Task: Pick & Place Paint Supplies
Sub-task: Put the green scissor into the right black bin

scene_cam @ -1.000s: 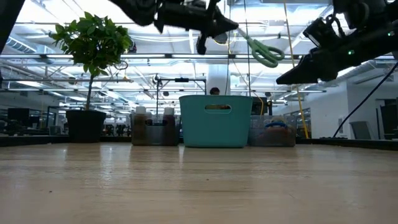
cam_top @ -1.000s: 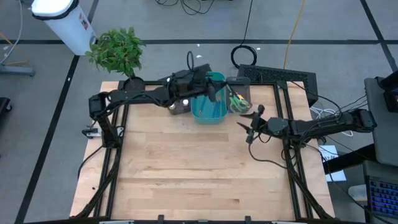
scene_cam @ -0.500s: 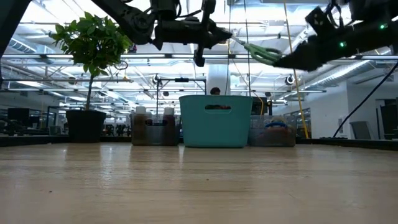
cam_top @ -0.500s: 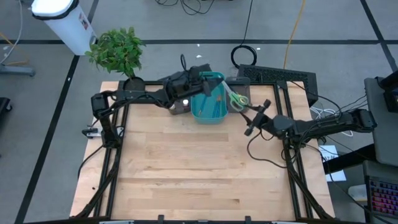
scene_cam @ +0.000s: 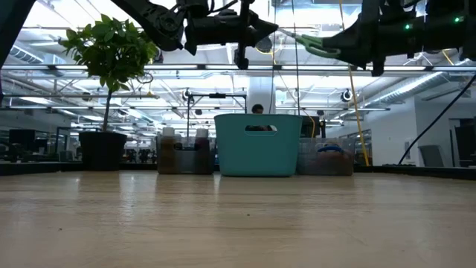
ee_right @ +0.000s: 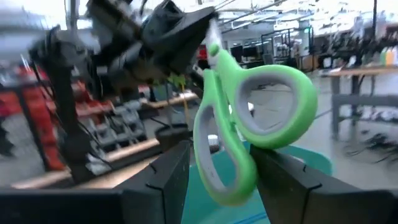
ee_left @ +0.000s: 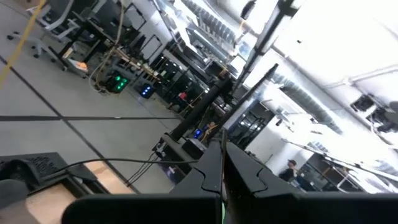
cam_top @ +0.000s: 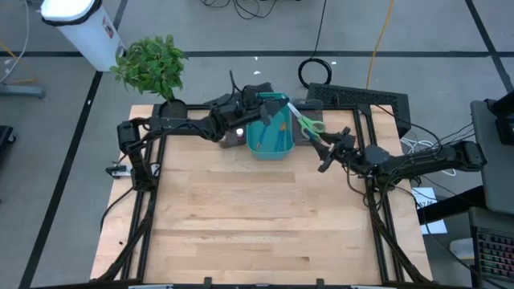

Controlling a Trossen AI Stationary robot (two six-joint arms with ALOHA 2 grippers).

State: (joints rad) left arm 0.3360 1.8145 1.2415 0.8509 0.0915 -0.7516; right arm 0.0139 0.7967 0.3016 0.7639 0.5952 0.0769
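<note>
The green-handled scissors [cam_top: 306, 122] hang in mid-air between the two arms, high above the desk [cam_top: 241, 217] and just beyond the far right corner of the teal bin [cam_top: 269, 138]. The left claw [cam_top: 273, 106] is fully shut on the blade end — in its own wrist view the two dark fingers meet on a thin edge. From that claw the scissors' long axis runs straight out toward the other arm, blades nearest, handle loops farthest.

The right claw [ee_right: 214, 171] stands part open, and the green loops [ee_right: 249, 130] sit right between its fingers [ee_right: 165, 177], the handle end pointing into the gap. In the low view the handles [scene_cam: 321, 47] lie just at the tips of that claw [scene_cam: 349, 46]. Whether either finger already touches the plastic cannot be told; no grip shows.

So this reads as a hand-over in the air. It turns on one thing — the loops lie in line with the right claw's gap, with the blades pointing away from it toward the left claw. The right arm is the one nearer the handles; it likely needs only to close, then the left to let go.
</note>
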